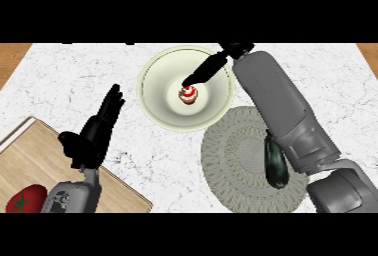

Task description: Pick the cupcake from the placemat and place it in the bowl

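Note:
The cupcake (189, 94), white with red swirl on top, sits in the middle of the cream bowl (159, 82) at the back of the counter. My right hand (209, 67) hovers over the bowl just behind and right of the cupcake, fingers fairly straight and pointing down at it, holding nothing. The round grey woven placemat (232, 155) lies in front and right of the bowl, partly under my right forearm. My left hand (97, 127) rests open at the left, fingers up.
A dark green zucchini-like vegetable (275, 165) lies on the placemat beside my right forearm. A wooden cutting board (44, 155) sits at the front left with a red tomato (26, 199) on it. The counter top is white marble.

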